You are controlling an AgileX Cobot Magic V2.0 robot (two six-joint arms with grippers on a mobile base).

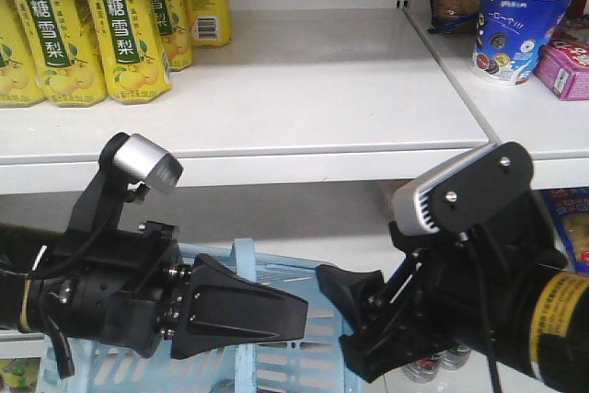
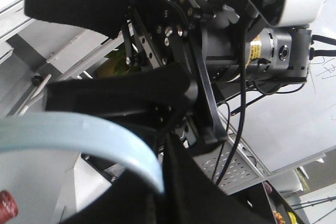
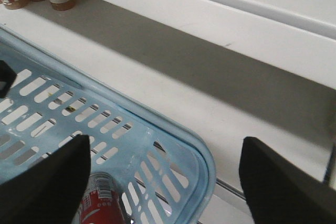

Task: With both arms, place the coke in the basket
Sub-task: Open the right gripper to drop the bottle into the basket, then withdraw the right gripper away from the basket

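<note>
Lying inside the light blue basket point(image 3: 173, 145), near one rounded corner, was a red coke can point(image 3: 102, 200). The basket sat on a white shelf point(image 3: 210, 98), close to its front edge. Over it the right tool point(image 3: 168, 182) stood wide, holding nothing. The left tool point(image 1: 241, 317) reached over the basket's handle point(image 2: 79, 140); I could not tell its spread. Yellow drink bottles point(image 1: 129, 20) lined the shelf above.

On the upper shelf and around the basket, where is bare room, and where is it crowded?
Upper shelf: bare between the yellow bottles and the blue cup. Lower shelf: bare strip between the basket rim and the back wall. Crowded: over the basket, where the left tool and right tool nearly meet; a red can lies inside.
</note>
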